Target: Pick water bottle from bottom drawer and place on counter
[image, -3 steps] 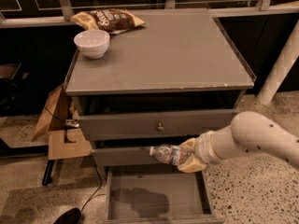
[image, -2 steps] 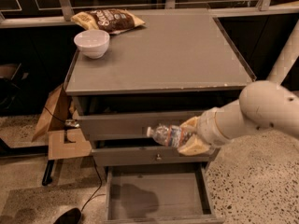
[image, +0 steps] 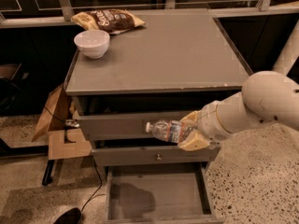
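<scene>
The water bottle (image: 166,130) is a small clear plastic bottle with a white cap, held on its side with the cap pointing left. My gripper (image: 191,131) is shut on its right end and holds it in front of the upper drawers, below the counter's front edge. The bottom drawer (image: 159,196) is pulled open below, a plain grey box with nothing visible inside. The counter (image: 168,55) is the flat grey top of the cabinet, above and behind the bottle.
A white bowl (image: 92,43) and a brown chip bag (image: 107,20) sit at the counter's far left. Cardboard pieces (image: 58,125) and a cable lie on the floor left of the cabinet. My white arm (image: 261,104) reaches in from the right.
My gripper has lifted the water bottle from just above the bottom drawer up to the level of the upper drawers, nearer the counter's edge.
</scene>
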{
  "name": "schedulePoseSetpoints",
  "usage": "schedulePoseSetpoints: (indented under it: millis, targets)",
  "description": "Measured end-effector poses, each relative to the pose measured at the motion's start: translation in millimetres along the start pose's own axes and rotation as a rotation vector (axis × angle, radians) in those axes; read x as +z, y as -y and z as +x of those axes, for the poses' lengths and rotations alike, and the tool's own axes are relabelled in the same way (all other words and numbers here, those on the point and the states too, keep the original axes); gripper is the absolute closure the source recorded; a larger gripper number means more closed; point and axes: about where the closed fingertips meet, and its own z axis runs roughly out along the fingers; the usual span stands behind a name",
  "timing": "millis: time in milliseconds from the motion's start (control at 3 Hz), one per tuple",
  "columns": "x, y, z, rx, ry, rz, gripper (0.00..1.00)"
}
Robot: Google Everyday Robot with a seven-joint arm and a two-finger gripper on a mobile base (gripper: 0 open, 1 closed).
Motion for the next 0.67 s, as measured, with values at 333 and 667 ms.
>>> schedulePoseSetpoints:
  millis: [333, 667]
  targets:
    - [-24.7, 12.9, -15.9, 0.043, -0.014, 0.006, 1.00]
    - [-60.1, 43.7, -41.1, 0.090, -0.038, 0.022, 1.00]
